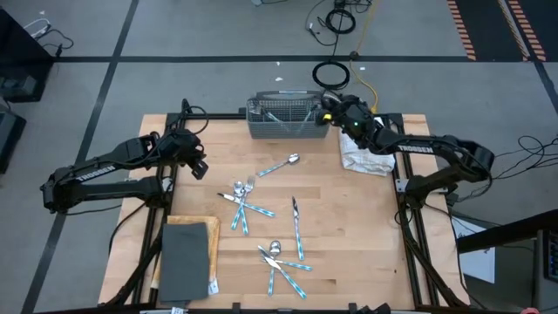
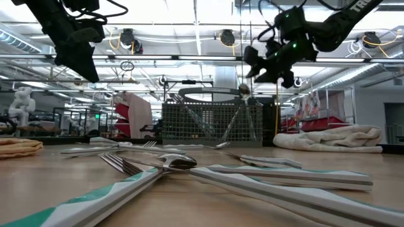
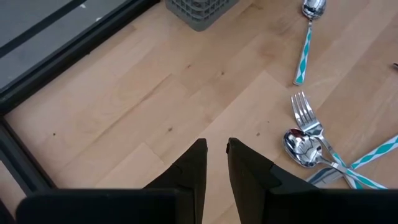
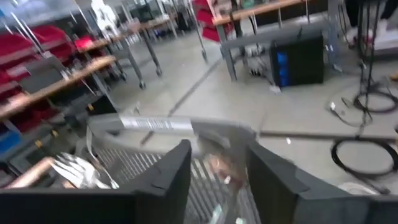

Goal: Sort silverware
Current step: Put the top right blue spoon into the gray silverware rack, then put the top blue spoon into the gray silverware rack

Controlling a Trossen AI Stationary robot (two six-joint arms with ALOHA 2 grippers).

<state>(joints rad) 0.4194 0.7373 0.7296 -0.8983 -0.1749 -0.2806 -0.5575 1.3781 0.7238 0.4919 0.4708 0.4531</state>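
Several pieces of silverware with light blue patterned handles lie flat on the wooden table: a spoon (image 1: 281,164), a cluster (image 1: 242,199), a knife (image 1: 297,222) and a near cluster (image 1: 283,262). The grey wire-mesh basket (image 1: 283,122) stands at the far edge with pieces standing in it (image 4: 74,171). My right gripper (image 1: 330,106) hovers over the basket's right end, fingers apart (image 4: 217,149). A blurred piece (image 4: 217,167) shows between them, and a spoon head (image 2: 243,90) sticks up above the basket rim. My left gripper (image 3: 216,144) hangs nearly shut and empty above the table's left part. My right gripper stands over the basket with a blurred piece of silverware (image 4: 217,167) between its spread fingers. I cannot tell whether either finger touches it.
A white folded towel (image 1: 362,157) lies at the far right beside the basket. A dark grey pad (image 1: 186,257) on a wooden board sits at the near left. Bare wood lies between the basket and the scattered pieces.
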